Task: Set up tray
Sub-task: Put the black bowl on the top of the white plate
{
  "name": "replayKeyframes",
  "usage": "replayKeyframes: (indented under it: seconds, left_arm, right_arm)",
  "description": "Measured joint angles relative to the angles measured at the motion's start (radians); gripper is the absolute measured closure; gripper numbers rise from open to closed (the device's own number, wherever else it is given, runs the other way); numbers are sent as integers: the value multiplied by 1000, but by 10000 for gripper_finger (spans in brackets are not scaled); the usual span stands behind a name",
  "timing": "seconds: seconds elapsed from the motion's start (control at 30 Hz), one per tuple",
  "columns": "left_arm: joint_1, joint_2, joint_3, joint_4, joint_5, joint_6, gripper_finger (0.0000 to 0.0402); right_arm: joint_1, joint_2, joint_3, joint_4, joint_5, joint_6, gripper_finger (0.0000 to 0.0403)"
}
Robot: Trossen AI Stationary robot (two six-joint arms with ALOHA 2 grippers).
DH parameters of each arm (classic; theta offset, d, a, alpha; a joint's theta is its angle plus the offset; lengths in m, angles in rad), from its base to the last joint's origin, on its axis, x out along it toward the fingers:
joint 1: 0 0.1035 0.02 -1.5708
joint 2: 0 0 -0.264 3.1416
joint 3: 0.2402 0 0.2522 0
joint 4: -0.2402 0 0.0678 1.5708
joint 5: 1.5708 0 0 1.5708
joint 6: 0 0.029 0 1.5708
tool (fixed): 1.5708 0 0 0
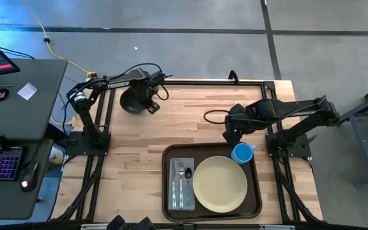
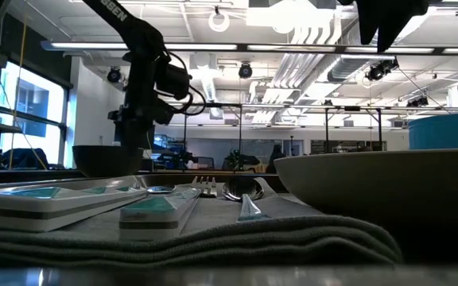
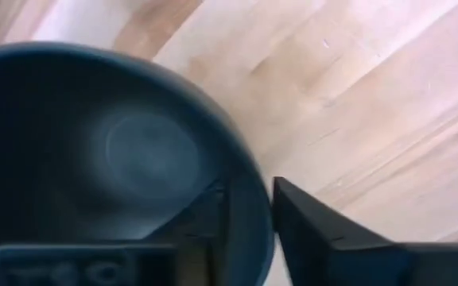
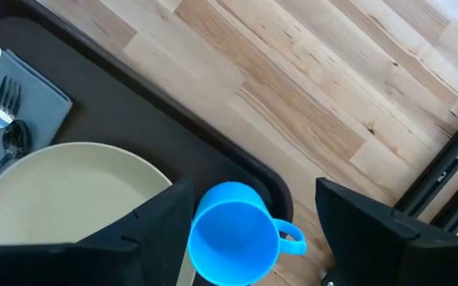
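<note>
— Tray point(image 1: 255, 203) first: it sits at the near edge of the counter point(image 1: 171, 121), toward the right arm's side, and it's filling up. Grey napkin point(image 1: 183, 185) with a fork point(image 1: 179, 171) and spoon point(image 1: 188, 172) on it, pale plate point(image 1: 220, 184) beside that, blue mug point(image 1: 242, 153) in the far right corner.

— And the right claw point(image 4: 245, 218)?

— Hanging over the mug, fingers spread wide either side of it, not touching as far as I can see. I'd call the mug placed.

— So what's left?

— The dark bowl point(image 1: 133, 101), I'd guess. It's on the bare counter at the far left, well apart from the tray. The left claw point(image 3: 249, 230) is on it now, one finger inside the rim and one outside, pinching the wall.

— Lifted?

— Can't tell from here. If the bowl belongs on the tray, that's the last piece to carry over.
</note>
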Motion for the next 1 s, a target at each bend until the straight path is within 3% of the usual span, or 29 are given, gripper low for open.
replayKeyframes:
  seconds: [0.17,0.4,0.57,0.77,1.0]
  left_arm:
    - [0,0,1,39,-7,24,366]
    - [-3,-1,7,-45,63,30,357]
    - [-63,-42,43,-142,88,61,367]
    - [-200,-156,134,-152,109,-5,367]
    - [-459,-185,295,-174,116,-86,367]
  right_arm:
    - [8,0,0,0,4,1,156]
    - [9,0,0,0,2,-1,167]
    - [9,-1,0,-1,-3,-14,179]
    - [30,-31,-1,-35,-46,-8,198]
    - [107,-126,-1,-64,-21,87,220]
